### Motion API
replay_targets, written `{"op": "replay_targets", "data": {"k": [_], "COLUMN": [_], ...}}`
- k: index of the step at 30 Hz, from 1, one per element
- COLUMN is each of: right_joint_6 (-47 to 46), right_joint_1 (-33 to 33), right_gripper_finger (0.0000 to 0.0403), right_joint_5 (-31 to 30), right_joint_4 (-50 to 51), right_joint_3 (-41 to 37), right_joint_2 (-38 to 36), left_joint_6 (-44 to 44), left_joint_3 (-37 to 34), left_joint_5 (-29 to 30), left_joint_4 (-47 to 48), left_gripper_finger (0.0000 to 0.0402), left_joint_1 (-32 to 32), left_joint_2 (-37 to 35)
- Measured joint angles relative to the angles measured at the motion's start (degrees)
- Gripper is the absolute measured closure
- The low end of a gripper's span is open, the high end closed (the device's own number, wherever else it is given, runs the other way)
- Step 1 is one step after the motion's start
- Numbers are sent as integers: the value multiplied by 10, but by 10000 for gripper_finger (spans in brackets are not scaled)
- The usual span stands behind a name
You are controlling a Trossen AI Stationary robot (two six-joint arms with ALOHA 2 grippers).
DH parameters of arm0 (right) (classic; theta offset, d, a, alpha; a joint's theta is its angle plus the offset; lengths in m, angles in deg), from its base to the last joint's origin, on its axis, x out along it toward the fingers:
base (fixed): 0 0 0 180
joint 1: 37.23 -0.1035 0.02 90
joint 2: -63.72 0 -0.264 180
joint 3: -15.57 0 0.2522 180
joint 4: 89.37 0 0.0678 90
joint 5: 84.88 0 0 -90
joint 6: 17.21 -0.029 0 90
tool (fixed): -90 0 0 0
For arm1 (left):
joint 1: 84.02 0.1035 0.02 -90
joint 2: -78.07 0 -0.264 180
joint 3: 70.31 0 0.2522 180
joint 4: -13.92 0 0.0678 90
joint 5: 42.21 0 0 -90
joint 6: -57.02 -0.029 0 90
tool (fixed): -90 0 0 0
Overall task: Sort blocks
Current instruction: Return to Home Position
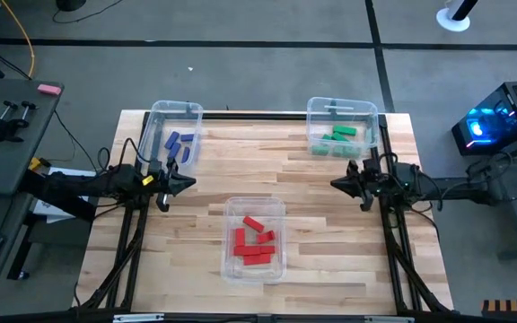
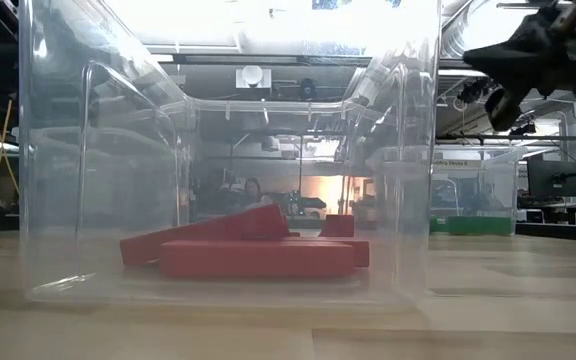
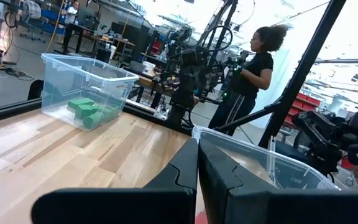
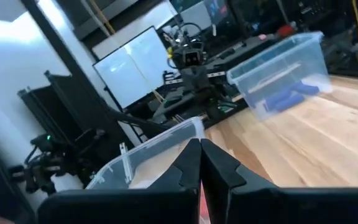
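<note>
All blocks were binned: reds (image 1: 255, 244) at six o'clock, blues (image 1: 182, 144) at ten, greens (image 1: 341, 136) at two. They were judged light, rigid and slick, best pinched across long sides. Left pincer (image 1: 189, 182) and right pincer (image 1: 335, 184) were closed, empty.

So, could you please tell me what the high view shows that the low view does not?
Only the high view: the blue blocks in the far left bin, and the left arm at the table's left edge. Only the low view: the room beyond the table, and one red block lying aslant on the others. Both: the red blocks in the near bin, the green blocks in the far right bin, and the right arm.
</note>
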Motion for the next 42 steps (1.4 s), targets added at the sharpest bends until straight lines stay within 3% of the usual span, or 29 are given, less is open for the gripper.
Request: {"op": "replay_targets", "data": {"k": [4,8,11,16,24,42], "right_joint_6": [69,131,138,179,174,172], "right_joint_1": [-37,-54,-51,-51,-50,-49], "right_gripper_finger": [403,403,403,403,403,402], "right_joint_5": [-33,-72,-75,-57,-34,-49], "right_joint_4": [17,97,151,158,149,149], "right_joint_3": [0,0,0,0,-30,-30], "right_joint_2": [-17,-32,-47,-80,-135,-129], "left_joint_6": [0,0,0,0,0,0], "left_joint_3": [0,0,0,0,0,0], "left_joint_5": [0,0,0,0,-1,0], "left_joint_4": [0,0,0,1,2,1], "left_gripper_finger": [401,401,401,401,401,401], "left_joint_1": [0,0,0,0,0,0], "left_joint_2": [0,0,0,0,0,-1]}}
